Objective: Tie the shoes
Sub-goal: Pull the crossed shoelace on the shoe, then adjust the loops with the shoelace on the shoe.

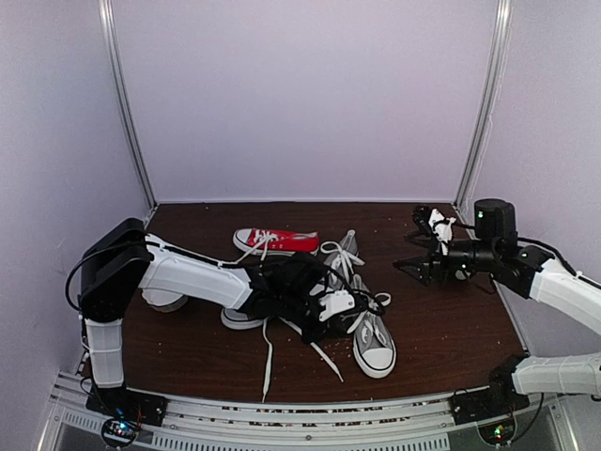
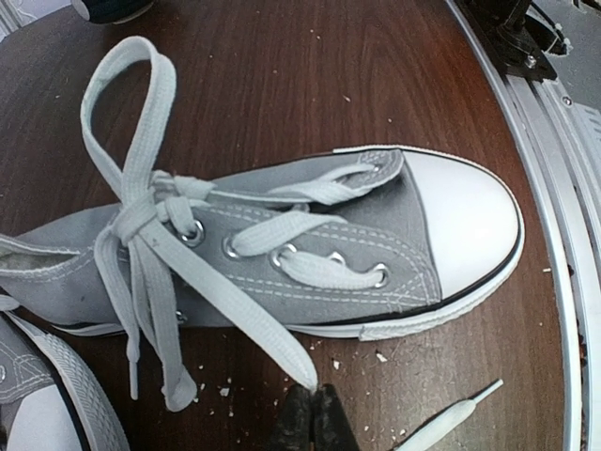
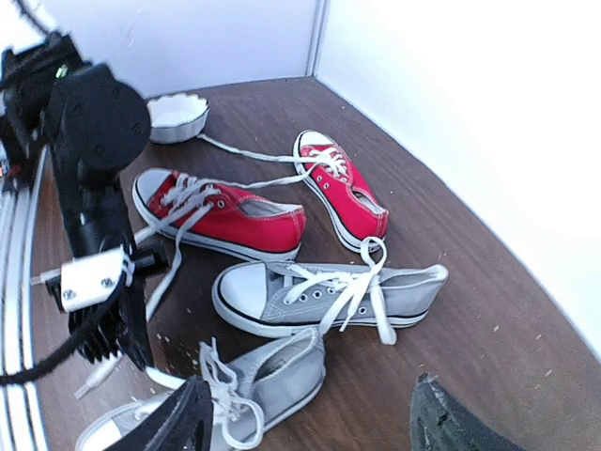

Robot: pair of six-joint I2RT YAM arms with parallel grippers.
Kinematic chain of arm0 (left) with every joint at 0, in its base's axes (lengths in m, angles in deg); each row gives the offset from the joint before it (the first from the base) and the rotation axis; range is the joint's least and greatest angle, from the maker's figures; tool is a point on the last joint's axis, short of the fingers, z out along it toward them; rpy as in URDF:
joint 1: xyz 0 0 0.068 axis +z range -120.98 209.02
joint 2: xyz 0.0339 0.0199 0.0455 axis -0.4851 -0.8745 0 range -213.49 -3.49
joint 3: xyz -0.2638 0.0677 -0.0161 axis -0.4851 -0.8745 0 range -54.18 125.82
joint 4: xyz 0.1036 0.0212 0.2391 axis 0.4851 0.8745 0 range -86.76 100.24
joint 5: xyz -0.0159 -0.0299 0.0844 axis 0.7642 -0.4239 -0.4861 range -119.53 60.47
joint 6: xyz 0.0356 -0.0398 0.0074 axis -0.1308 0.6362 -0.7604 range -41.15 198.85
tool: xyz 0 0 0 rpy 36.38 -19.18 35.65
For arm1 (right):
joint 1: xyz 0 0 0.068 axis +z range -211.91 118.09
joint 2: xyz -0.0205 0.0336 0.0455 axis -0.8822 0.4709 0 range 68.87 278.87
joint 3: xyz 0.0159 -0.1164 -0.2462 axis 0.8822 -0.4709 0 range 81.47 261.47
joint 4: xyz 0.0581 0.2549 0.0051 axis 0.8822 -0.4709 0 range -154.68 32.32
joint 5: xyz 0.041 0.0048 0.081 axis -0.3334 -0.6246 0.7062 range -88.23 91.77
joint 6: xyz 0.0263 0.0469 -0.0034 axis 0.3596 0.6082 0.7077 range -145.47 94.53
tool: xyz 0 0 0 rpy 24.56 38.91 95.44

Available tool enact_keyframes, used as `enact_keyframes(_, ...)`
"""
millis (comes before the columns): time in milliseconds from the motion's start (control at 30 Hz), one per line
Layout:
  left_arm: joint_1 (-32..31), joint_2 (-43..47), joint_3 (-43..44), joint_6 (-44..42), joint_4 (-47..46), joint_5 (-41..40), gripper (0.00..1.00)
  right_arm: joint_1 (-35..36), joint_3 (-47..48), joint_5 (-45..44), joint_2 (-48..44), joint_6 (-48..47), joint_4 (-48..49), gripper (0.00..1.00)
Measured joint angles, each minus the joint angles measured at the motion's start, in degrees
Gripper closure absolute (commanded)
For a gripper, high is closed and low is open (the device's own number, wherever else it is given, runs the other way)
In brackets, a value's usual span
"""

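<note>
Two grey shoes lie mid-table. The near grey shoe point(image 1: 374, 346) fills the left wrist view point(image 2: 310, 244); its white lace has a knot and one loop point(image 2: 127, 122). My left gripper point(image 1: 343, 305) point(image 2: 315, 413) is shut on one end of that lace point(image 2: 272, 338), low over the table beside the sole. The far grey shoe point(image 1: 344, 258) point(image 3: 324, 291) has knotted laces with loose loops. My right gripper point(image 1: 418, 242) point(image 3: 312, 385) is open and empty, raised to the right of both shoes.
A red sneaker point(image 1: 274, 241) point(image 3: 343, 183) lies near the back. A second red sneaker point(image 3: 216, 216) lies under my left arm. A white bowl point(image 3: 178, 115) stands at the left. Loose lace ends point(image 1: 268, 362) trail toward the front rail point(image 2: 563, 188). Crumbs dot the table.
</note>
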Motion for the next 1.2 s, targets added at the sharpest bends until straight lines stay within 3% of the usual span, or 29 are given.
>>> enact_keyframes(100, 0.0, -0.1, 0.8, -0.4, 0.5, 0.0, 1.0, 1.0, 3.1, -1.7, 0.7, -13.7, -6.3, 0.27)
enact_keyframes(267, 0.0, 0.0, 0.7, -1.8, 0.6, 2.3, 0.65, 4.1, 4.5, -8.1, 5.6, -28.5, -15.9, 0.25)
enact_keyframes(500, 0.4, 4.3, -2.6, -5.2, 2.6, 4.1, 0.35, 5.6, 8.6, -12.1, 16.4, -36.4, -25.7, 0.25)
enact_keyframes(600, 1.3, 5.5, -2.5, -5.7, 3.7, 0.8, 0.28, 6.5, 11.8, -13.0, 20.1, -37.2, -27.2, 0.25)
enact_keyframes(800, 3.6, 2.7, 0.6, -6.0, 4.9, -6.8, 0.25, 7.9, 12.1, -13.5, 21.5, -38.0, -27.4, 0.28)
enact_keyframes(1200, 4.4, -4.5, 6.4, -6.8, 5.2, -5.1, 0.44, 7.9, 12.1, -11.9, 25.3, -38.3, -26.0, 0.49)
